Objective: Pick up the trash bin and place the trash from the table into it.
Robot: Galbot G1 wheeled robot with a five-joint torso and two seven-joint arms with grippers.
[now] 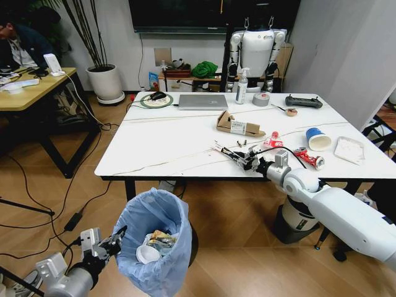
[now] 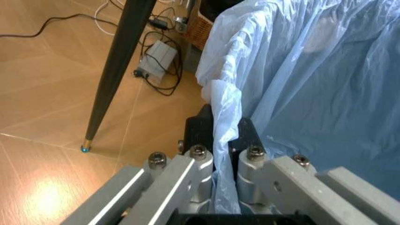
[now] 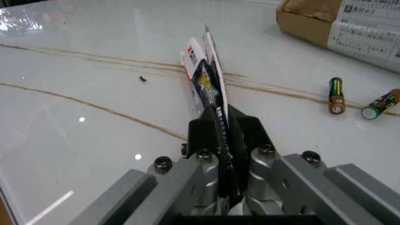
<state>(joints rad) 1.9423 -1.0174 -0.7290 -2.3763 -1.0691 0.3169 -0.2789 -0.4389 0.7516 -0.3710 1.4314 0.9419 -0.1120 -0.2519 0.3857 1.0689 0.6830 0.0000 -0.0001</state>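
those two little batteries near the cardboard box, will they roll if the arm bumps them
Probably yes. The two batteries are small cylinders lying on their sides on the table, whose glossy top looks slick, so a nudge would likely send them rolling or skidding. The cardboard box might stop one. The right tool is shut on a flat wrapper nearby.

The trash bin (image 1: 154, 247) is cut off at six o'clock by the head view's lower edge. Its dark body hides under the blue bag (image 2: 312, 84). Print on the brown box (image 3: 337, 23) is too small to read.
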